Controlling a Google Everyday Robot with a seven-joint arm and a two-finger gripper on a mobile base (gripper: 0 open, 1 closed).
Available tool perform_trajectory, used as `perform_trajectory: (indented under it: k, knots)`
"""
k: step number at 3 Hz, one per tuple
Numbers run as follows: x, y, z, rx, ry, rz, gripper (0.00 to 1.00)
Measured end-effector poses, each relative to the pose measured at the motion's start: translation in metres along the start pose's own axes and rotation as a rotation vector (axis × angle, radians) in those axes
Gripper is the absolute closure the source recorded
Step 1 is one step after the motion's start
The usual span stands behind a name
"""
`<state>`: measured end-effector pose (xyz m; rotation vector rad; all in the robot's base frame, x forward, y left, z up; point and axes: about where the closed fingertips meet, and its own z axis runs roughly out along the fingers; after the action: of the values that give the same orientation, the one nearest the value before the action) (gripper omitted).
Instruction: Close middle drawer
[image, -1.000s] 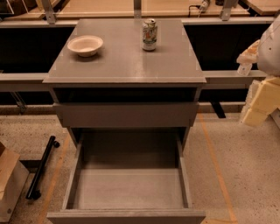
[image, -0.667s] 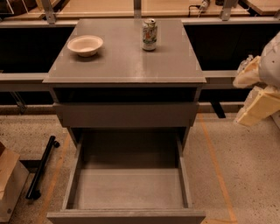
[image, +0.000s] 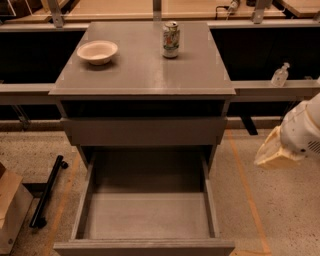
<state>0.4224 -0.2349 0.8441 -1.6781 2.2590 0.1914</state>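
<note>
**Middle drawer pulled far out, claw off to its right**

middle drawer (image: 145, 220) is extended toward the camera, grey inside floor in view. It lies left of and lower than the claw (image: 274, 150), not touching. Claw hangs at the right edge of view over the floor; open or closed: cannot tell. Upper drawer front (image: 145, 131) sits left of the claw, level with it. Up-left on the tabletop (image: 145, 75): bowl (image: 97, 51), can (image: 171, 39). Small bottle (image: 280, 75) on the ledge above the claw
</note>
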Motion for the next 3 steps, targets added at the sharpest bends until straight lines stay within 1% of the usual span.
perform_trajectory:
  k: [1,2,3]
  knots:
    - [0.003,0.004,0.006,-0.015,0.007,0.002,1.00]
    - [0.008,0.005,0.015,-0.021,0.038,-0.018,1.00]
    - [0.025,0.022,0.072,-0.078,0.011,-0.007,1.00]
